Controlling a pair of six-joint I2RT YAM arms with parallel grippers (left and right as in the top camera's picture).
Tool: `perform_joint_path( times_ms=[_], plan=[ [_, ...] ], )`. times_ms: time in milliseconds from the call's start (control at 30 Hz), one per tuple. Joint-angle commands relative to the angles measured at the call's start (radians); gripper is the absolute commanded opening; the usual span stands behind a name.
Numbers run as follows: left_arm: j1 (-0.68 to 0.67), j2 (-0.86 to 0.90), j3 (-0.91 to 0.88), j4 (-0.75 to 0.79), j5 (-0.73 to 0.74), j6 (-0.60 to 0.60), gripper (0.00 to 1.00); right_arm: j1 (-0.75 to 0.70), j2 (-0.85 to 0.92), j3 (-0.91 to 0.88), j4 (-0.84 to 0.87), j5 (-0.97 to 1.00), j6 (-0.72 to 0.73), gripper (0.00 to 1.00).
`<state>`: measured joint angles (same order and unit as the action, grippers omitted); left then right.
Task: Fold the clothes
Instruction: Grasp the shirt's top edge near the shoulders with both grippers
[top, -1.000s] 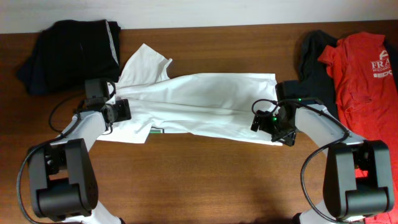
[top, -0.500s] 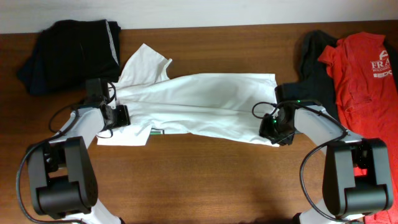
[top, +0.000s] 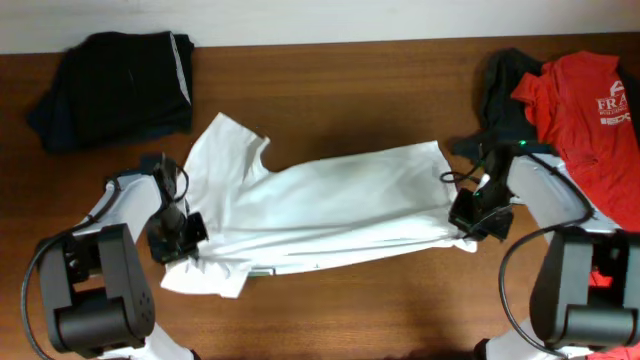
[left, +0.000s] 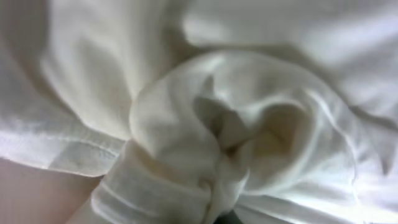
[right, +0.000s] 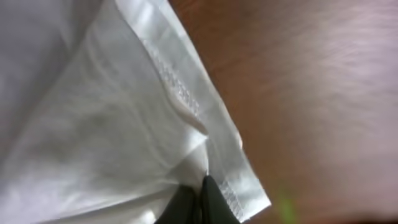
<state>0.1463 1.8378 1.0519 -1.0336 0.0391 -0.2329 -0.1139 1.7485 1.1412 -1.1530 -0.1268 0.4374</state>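
A white T-shirt (top: 320, 205) lies stretched left to right across the middle of the brown table (top: 350, 310). At its left end my left gripper (top: 183, 238) is shut on bunched cloth near the sleeve. The left wrist view is filled with that gathered white fabric (left: 217, 124), and the fingers are almost hidden under it. My right gripper (top: 468, 218) pinches the shirt's right hem. In the right wrist view its dark fingers (right: 208, 196) are pressed together on the stitched hem (right: 180, 93), with bare wood (right: 311, 93) beside it.
A black garment (top: 115, 85) lies bunched at the back left. At the back right a red shirt (top: 590, 110) lies over a dark grey garment (top: 505, 90), close to my right arm. Both arm bases stand at the front corners.
Both grippers closed on the white shirt's ends and drew toward the front edge. The shirt shifted toward the front with them and its lower edge rumpled.
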Motion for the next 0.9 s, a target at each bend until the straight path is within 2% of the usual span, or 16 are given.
perform_joint_path(
  times_ms=[0, 33, 67, 100, 133, 167, 233, 333, 433, 533, 700, 800, 867],
  plan=[
    [0.012, -0.086, -0.021, -0.011, -0.008, -0.029, 0.36, -0.017, -0.066, 0.039, -0.035, 0.138, -0.044, 0.05],
    [0.012, -0.101, -0.021, -0.011, -0.008, -0.028, 0.58, -0.016, -0.069, 0.044, -0.051, 0.139, -0.072, 0.12],
    [0.012, -0.111, -0.021, -0.011, -0.008, -0.028, 0.93, -0.016, -0.069, 0.048, -0.069, 0.139, -0.089, 0.17],
    [0.012, -0.122, -0.020, -0.011, -0.008, -0.028, 0.99, -0.017, -0.069, 0.048, -0.086, 0.139, -0.093, 0.32],
    [0.012, -0.131, -0.020, -0.011, -0.009, -0.028, 0.99, -0.018, -0.069, 0.049, -0.100, 0.139, -0.093, 0.60],
    [0.012, -0.132, -0.016, -0.011, -0.009, -0.028, 0.99, -0.018, -0.069, 0.050, -0.116, 0.139, -0.093, 0.78],
    [0.012, -0.132, -0.002, -0.012, -0.009, -0.028, 0.99, -0.018, -0.069, 0.065, -0.138, 0.140, -0.098, 0.86],
    [0.012, -0.132, 0.059, -0.019, -0.009, -0.026, 0.99, -0.018, -0.069, 0.153, -0.182, 0.139, -0.116, 0.87],
    [0.009, -0.132, 0.187, 0.034, -0.008, -0.003, 0.99, -0.017, -0.069, 0.271, -0.182, 0.128, -0.119, 0.97],
    [-0.010, -0.132, 0.238, 0.256, 0.019, 0.085, 0.99, -0.016, -0.069, 0.304, -0.159, 0.060, -0.120, 0.99],
    [-0.070, -0.097, 0.238, 0.596, 0.071, 0.339, 0.98, 0.016, -0.062, 0.294, -0.159, 0.029, -0.191, 0.99],
    [-0.105, -0.022, 0.238, 0.718, 0.069, 0.438, 0.93, 0.066, -0.059, 0.294, -0.160, 0.029, -0.195, 0.99],
    [-0.105, 0.035, 0.238, 0.757, 0.069, 0.441, 0.91, 0.093, -0.059, 0.294, -0.157, 0.029, -0.195, 0.99]
  ],
)
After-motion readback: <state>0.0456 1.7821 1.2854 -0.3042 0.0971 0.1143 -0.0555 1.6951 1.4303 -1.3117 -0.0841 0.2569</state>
